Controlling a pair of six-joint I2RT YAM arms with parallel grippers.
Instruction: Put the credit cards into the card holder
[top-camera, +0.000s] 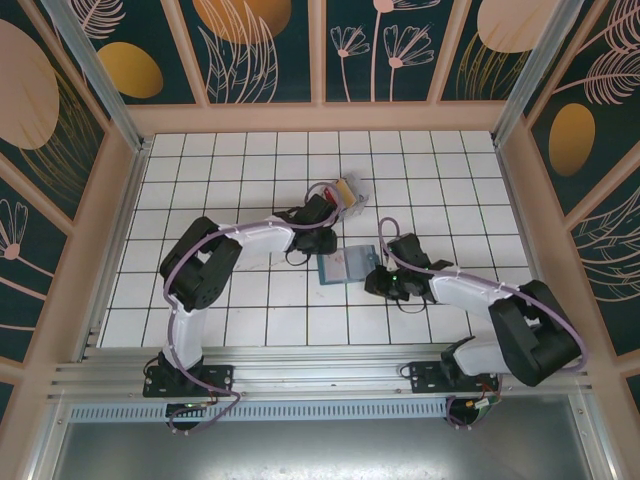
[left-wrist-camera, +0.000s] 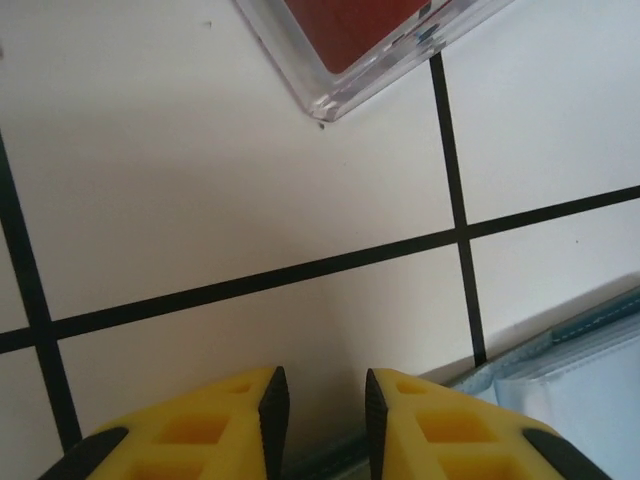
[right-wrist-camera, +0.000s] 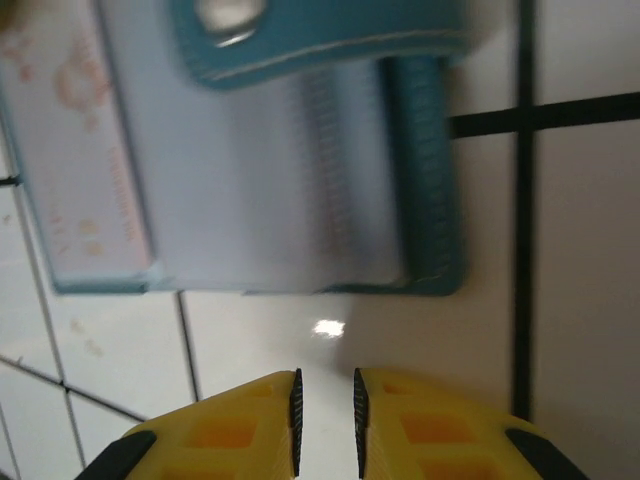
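Barely begun, with credit cards (left-wrist-camera: 350, 25) in the clear box (left-wrist-camera: 330, 88), card holder (right-wrist-camera: 300, 150) open on the tabletop (left-wrist-camera: 200, 180), left pincer (left-wrist-camera: 322, 392) and right pincer (right-wrist-camera: 325, 388) slightly parted, grasping nothing.

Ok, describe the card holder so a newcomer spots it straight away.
Start at the white tiled table and look near its middle. The card holder lies flat there, a small teal wallet showing pale clear pages. The clear plastic box farther back is see-through with red and yellow inside; the holder is teal.
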